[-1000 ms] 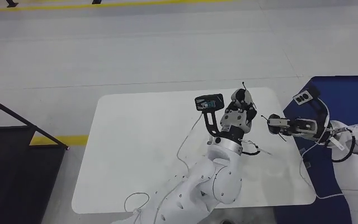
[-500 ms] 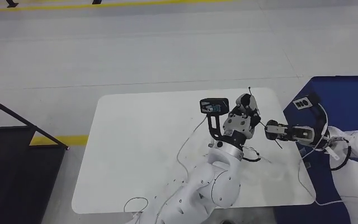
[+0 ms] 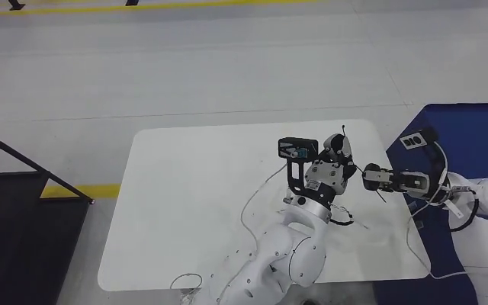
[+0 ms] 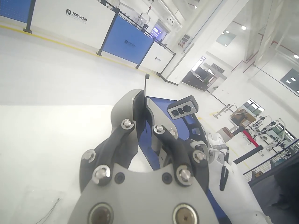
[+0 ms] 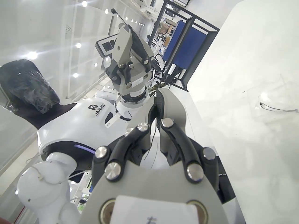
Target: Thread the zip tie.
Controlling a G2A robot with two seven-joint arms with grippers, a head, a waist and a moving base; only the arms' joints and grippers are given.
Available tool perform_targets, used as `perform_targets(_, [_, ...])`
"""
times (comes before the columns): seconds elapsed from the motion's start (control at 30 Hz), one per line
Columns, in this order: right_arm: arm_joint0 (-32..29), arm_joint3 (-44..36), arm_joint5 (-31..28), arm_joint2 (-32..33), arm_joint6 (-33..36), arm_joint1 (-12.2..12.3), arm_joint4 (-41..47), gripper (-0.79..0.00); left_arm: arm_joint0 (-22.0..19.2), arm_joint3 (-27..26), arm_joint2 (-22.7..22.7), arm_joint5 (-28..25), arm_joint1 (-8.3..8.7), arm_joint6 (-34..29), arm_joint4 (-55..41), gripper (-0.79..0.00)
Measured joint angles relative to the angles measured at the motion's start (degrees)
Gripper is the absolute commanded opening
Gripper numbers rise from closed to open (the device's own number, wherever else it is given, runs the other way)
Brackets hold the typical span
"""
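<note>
Between the closed fingers of the left hand (image 4: 143, 97) the zip tie (image 4: 146, 80) is clamped, its head standing clear beyond the fingertips. Just beside it, over the right part of the surface (image 3: 191, 198), the right hand (image 5: 156, 97) is shut on a thin black strip (image 5: 152, 138); whether that is the same tie cannot be told. A loose black strand (image 5: 268, 107) is seen lying on the surface farther off.

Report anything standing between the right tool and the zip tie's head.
Nothing visible does. The head of the thin black plastic zip tie sticks up from the left tool, and only open air separates it from the right tool.
</note>
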Motion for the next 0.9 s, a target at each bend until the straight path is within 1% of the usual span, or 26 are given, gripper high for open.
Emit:
perform_targets(0.3, [0.0, 0.0, 0.0, 0.0, 0.0, 0.0, 0.0, -0.785, 1.5, 0.2, -0.5, -1.3, -0.71, -1.0, 1.5, -0.785])
perform_targets(0.9, [0.0, 0.0, 0.0, 0.0, 0.0, 0.0, 0.0, -0.785, 2.7, 1.6, -1.4, -3.6, -2.65, 1.0, 3.1, -0.785])
